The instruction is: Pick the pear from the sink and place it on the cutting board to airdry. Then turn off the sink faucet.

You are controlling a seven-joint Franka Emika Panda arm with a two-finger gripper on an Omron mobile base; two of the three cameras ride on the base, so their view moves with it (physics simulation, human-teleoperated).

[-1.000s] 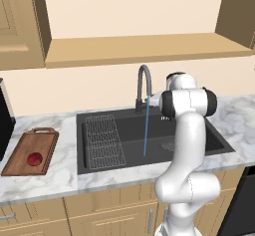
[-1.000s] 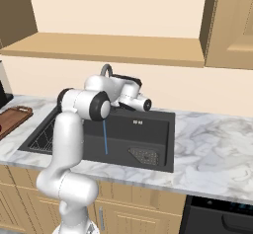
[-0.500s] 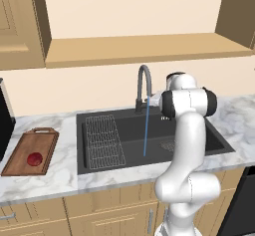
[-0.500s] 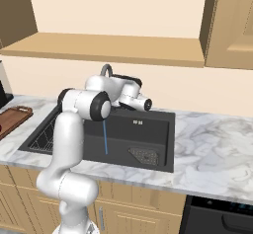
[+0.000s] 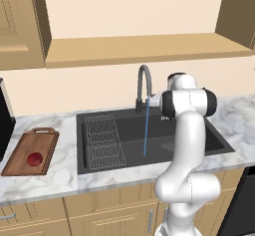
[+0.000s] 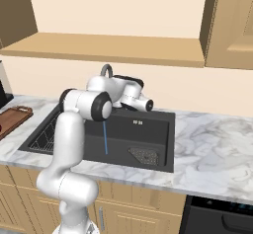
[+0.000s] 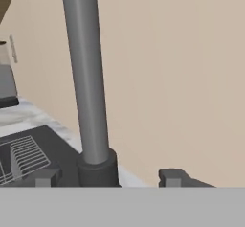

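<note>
Your pear (image 5: 34,159) already lies on the cutting board (image 5: 20,161) at the far left of the tabletop (image 5: 60,175), so the first half looks done. You are on the faucet step: water (image 5: 145,130) runs from the sink faucet (image 5: 143,87) into the sink (image 5: 124,135). In the hand view your claw (image 7: 109,177) sits at the faucet's base, its fingertips (image 7: 172,177) apart on either side of the post, clamped on nothing. The lever itself is hard to make out. Next, I judge, you must find that side lever and push it to stop the flow.
</note>
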